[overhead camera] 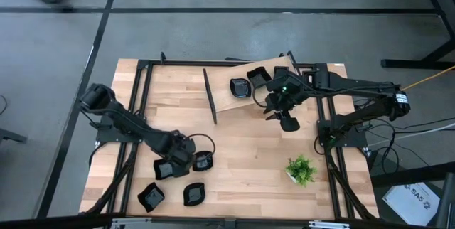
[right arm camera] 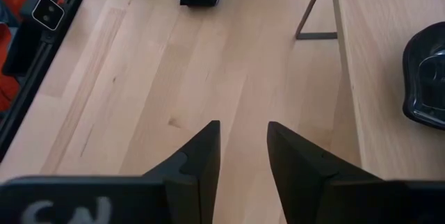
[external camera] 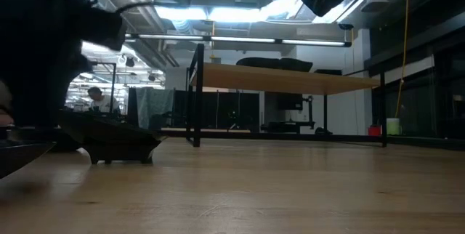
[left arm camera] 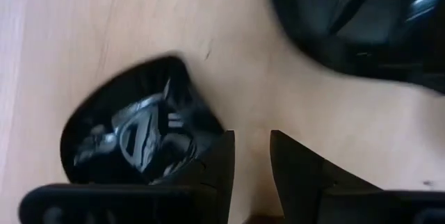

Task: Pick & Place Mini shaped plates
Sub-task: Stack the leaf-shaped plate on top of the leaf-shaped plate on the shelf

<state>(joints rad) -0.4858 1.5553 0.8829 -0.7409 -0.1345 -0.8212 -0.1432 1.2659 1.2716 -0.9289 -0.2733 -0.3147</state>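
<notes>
Several mini shaped plates, glossy and black, lie at the table's near left: one (overhead camera: 167,169), one (overhead camera: 204,162) and two nearer the front (overhead camera: 151,197) (overhead camera: 193,194). Two more (overhead camera: 239,87) (overhead camera: 258,77) rest on a raised wooden shelf (overhead camera: 234,104) at the far middle. My left gripper (overhead camera: 186,151) (left arm camera: 250,161) points down, open, low over the near-left group, with bare table between its fingers and one finger (left arm camera: 208,165) over a plate's rim (left arm camera: 132,133). My right gripper (overhead camera: 286,121) (right arm camera: 243,147) hangs open above bare table beside the shelf. My left gripper comes from above with one finger over the rim of a plate (left arm camera: 198,123) that lies flat on the table. That finger hides the spot, so I cannot tell whether it touches the plate.
A small green potted plant (overhead camera: 301,170) stands near the right front. The shelf stands on dark metal legs (external camera: 196,96). Another plate (left arm camera: 361,15) lies close beyond my left gripper. Bare wood lies in the table's middle (overhead camera: 249,158).
</notes>
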